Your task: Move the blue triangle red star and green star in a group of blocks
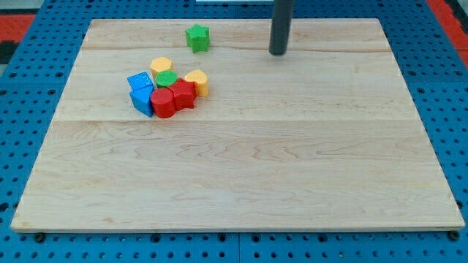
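Up top, my tip (278, 52) right of green star (197, 37), near board edge (234, 20), no tool to judge.

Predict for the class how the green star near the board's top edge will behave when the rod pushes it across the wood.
The green star looks squat and flat-bottomed, so it will probably slide rather than roll or tip. Its notched outline means an off-centre push from my tip, now to its right in the view, may well spin it. The wooden board looks smooth, so it should slide easily.

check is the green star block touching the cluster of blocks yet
No, the green star block sits alone near the view's top, with bare wooden board between it and the cluster's yellow hexagon block.
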